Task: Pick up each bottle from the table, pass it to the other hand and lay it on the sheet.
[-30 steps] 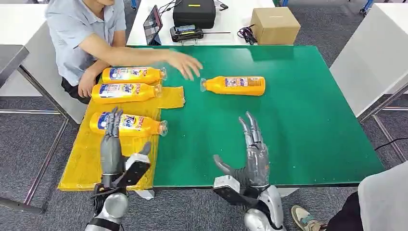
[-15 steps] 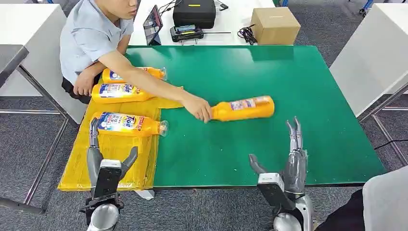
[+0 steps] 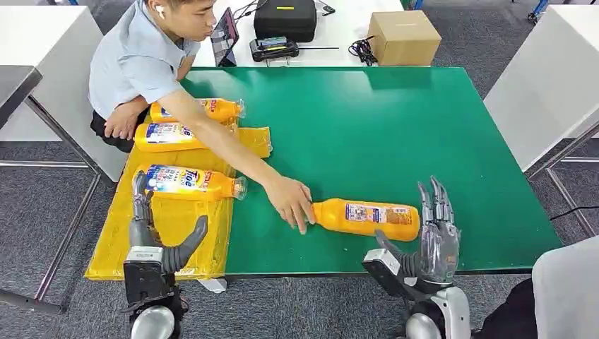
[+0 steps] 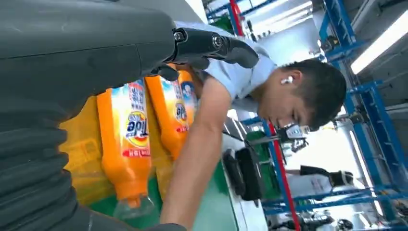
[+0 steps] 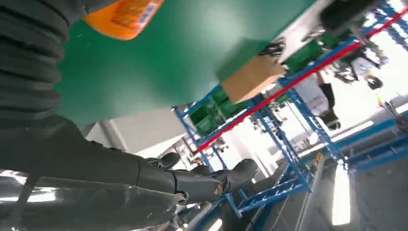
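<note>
Since the earlier frame, the orange bottle [image 3: 367, 217] has been dragged by a person's hand [image 3: 289, 203] to the lower right, just beside the spread, empty right hand [image 3: 436, 236]; nothing is held by the left hand [image 3: 152, 229], lower left over the yellow sheet [image 3: 116, 240].

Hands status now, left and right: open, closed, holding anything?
Left hand: open, holding nothing, over the yellow sheet.
Right hand: open, holding nothing, just beside the base of the orange bottle.

Four orange bottles [image 3: 366, 217] flat, three on yellow sheet [image 3: 134, 240]
</note>
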`<state>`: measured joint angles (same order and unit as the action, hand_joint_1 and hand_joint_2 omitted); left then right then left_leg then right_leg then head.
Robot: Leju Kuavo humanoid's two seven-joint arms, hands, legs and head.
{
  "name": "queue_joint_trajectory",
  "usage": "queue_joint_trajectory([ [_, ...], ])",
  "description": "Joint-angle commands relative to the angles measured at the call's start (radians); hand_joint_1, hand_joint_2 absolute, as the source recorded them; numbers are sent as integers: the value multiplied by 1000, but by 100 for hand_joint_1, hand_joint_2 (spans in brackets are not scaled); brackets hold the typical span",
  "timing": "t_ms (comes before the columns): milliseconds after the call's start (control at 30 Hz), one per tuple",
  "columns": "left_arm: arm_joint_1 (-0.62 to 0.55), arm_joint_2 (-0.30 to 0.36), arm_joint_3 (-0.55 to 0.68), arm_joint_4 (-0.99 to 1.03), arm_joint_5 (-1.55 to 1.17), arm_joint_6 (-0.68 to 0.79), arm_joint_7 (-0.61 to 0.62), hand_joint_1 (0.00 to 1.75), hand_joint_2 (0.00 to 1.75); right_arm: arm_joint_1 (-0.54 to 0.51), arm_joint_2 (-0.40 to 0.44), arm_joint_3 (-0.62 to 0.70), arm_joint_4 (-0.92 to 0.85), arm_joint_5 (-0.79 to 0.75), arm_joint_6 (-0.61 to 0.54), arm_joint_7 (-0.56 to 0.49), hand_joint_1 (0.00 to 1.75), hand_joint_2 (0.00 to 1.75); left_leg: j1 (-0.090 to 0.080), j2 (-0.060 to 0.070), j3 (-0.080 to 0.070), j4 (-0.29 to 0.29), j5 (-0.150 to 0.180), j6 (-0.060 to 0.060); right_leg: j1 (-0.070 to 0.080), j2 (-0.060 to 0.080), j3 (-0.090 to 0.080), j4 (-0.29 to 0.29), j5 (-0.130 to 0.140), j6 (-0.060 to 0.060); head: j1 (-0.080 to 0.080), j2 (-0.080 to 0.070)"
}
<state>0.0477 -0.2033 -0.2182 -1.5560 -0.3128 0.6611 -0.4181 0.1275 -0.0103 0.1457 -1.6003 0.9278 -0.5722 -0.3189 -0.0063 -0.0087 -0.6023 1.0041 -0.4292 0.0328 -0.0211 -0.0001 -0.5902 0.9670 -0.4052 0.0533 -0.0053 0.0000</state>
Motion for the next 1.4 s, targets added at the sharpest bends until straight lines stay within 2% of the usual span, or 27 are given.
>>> queue_joint_trajectory([
  [33,-26,33,-65,11,36,-20,11,0,175,-92,-95,75,185,33,138,105,0,175,2,3,5,0,-2,-2,2,2,5,-2,0,-2,0,0],
  [133,-27,38,-72,0,66,-45,26,0,175,-111,-119,105,218,88,169,140,0,175,2,2,4,-1,-1,-2,2,1,4,-1,-1,-2,0,0],
  [267,-29,45,-82,-4,93,-68,41,0,175,-143,-140,125,243,78,226,180,0,175,1,3,4,-1,-1,-2,1,2,3,-1,0,-2,0,0],
  [567,-54,44,-106,34,108,-84,61,0,175,-214,-161,172,314,63,288,197,0,175,1,1,2,-1,0,-1,1,1,2,-1,0,-1,0,0],
  [700,-51,44,-109,33,126,-96,75,0,175,-228,-174,208,302,100,292,230,0,175,0,2,2,-1,-1,-1,1,1,2,-1,0,-1,0,0],
  [933,-49,47,-115,46,126,-98,94,0,175,-260,-196,236,295,69,348,264,0,175,1,2,4,0,-2,-2,1,2,4,-1,-1,-2,0,0],
  [1133,-56,52,-115,58,113,-100,119,0,175,-290,-235,267,329,78,406,300,0,175,1,2,4,0,-1,-2,1,1,4,-1,0,-2,0,0],
  [1200,-52,54,-110,52,112,-112,145,0,175,-313,-280,311,337,116,468,355,0,175,1,1,5,0,-2,-2,2,1,5,-1,-1,-2,0,0],
  [1400,-51,54,-110,56,106,-121,159,0,175,-345,-277,322,357,80,483,349,0,175,0,2,2,0,-1,-1,0,1,1,-1,0,-1,0,0],
])
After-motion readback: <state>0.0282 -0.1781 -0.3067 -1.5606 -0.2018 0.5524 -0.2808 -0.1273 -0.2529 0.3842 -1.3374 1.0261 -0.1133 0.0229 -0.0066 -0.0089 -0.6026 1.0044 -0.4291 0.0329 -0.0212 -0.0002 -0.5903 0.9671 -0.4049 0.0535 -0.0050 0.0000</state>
